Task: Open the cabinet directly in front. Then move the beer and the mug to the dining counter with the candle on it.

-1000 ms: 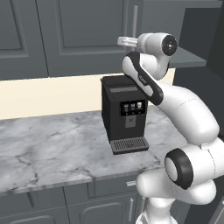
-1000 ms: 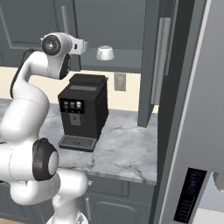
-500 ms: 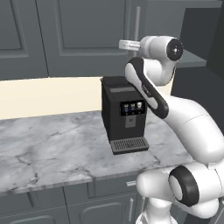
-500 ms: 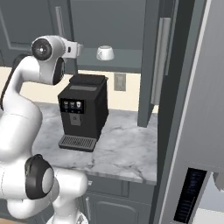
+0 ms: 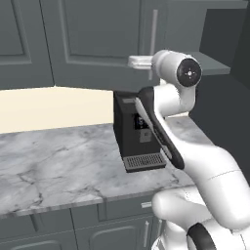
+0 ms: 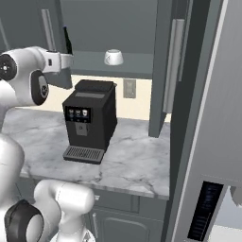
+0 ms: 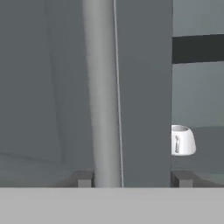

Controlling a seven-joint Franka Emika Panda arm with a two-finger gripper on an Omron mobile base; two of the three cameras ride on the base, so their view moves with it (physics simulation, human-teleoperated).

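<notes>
Two-finger gripper [image 7: 131, 178] with jaws apart, straddling the dark grey wall cabinet [image 7: 144, 87] door edge and long silver bar handle [image 7: 101, 87]; white mug [image 7: 182, 140] beyond to its right.

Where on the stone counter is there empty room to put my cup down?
The marble worktop is bare to the left of the black coffee machine, from the cream wall to the front edge. In the right base view, there is another free patch between the machine and the tall grey panel. It is crowded only at the machine itself.
</notes>
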